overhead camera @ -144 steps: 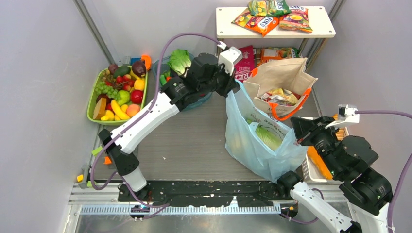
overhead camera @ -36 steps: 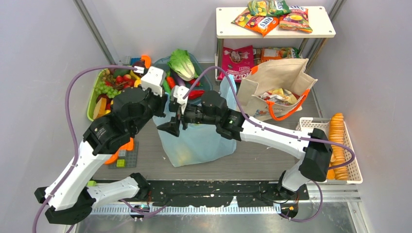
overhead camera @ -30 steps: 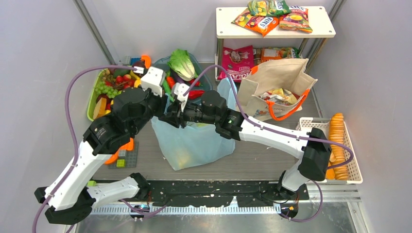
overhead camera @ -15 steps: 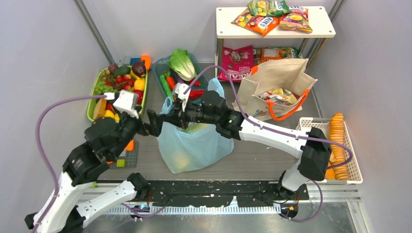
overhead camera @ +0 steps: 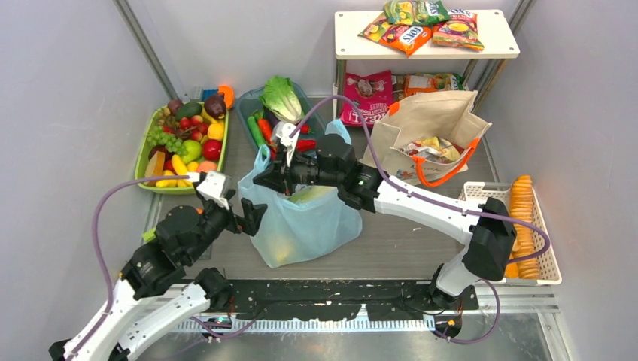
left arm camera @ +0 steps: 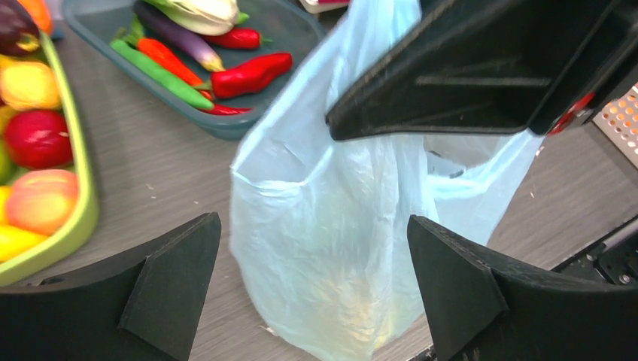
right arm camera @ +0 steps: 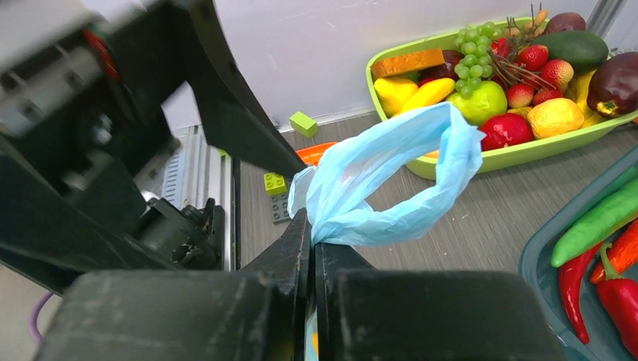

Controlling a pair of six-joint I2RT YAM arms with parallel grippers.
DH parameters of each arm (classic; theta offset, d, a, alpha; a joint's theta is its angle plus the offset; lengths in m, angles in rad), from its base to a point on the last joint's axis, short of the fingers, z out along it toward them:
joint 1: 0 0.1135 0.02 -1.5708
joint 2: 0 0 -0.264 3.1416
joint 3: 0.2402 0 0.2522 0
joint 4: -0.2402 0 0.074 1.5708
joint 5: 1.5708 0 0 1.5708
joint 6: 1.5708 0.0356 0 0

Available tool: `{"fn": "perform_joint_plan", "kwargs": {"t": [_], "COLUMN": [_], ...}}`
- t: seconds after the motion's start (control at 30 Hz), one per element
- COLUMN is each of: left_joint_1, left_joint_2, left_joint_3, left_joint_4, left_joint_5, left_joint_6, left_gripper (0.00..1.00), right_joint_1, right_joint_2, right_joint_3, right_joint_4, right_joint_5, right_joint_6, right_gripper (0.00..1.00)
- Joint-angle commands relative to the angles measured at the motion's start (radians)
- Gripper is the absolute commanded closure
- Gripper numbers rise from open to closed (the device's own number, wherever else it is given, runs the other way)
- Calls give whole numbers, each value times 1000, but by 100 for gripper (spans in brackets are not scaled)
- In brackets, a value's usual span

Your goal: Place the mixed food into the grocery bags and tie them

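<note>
The light-blue plastic bag [overhead camera: 301, 226] stands mid-table with pale-green cabbage [overhead camera: 310, 196] showing at its mouth and something yellow low inside. My right gripper [overhead camera: 265, 179] is shut on the bag's left handle [right arm camera: 391, 180], which loops out past the closed fingertips [right arm camera: 301, 237]. My left gripper [overhead camera: 252, 218] is open just left of the bag and touches nothing; in the left wrist view the bag [left arm camera: 338, 226] fills the gap between its spread fingers. The beige canvas tote [overhead camera: 432, 120] with orange handles stands open at the back right with snack packets [overhead camera: 430, 150] inside.
A green fruit tray [overhead camera: 141, 169] sits at the left and a teal vegetable tray [overhead camera: 245, 113] behind the bag. More packets [overhead camera: 417, 26] lie on the white shelf [overhead camera: 350, 49]. A white mesh basket [overhead camera: 481, 197] with biscuits is at the right. Toy bricks [right arm camera: 274, 184] lie near the left arm.
My left gripper opened, let go of the bag's top and pulled back toward the near left. My right gripper closed on the handle and stayed there.
</note>
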State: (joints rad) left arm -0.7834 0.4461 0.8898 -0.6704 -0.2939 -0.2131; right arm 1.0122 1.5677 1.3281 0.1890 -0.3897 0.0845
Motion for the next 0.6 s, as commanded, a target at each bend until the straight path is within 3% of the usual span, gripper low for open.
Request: {"fn": "perform_joint_plan", "kwargs": {"t": [0.0, 0.33, 0.57], "left_joint_1": [-1, -1, -1], "left_joint_2": [-35, -106, -126], "left_joint_3": [-116, -293, -378], "left_joint_4": [213, 523, 707], "left_joint_5": [86, 186, 265], "left_joint_6": [-47, -42, -37], "left_gripper": [1, 1, 27], "right_joint_1": [-3, -2, -3], "right_joint_2": [-67, -94, -113], "right_joint_3": [71, 75, 71], "right_joint_4": [7, -10, -25], "right_joint_5": [-31, -88, -118], "right_joint_6": [19, 39, 35], "right_gripper": [95, 95, 95]}}
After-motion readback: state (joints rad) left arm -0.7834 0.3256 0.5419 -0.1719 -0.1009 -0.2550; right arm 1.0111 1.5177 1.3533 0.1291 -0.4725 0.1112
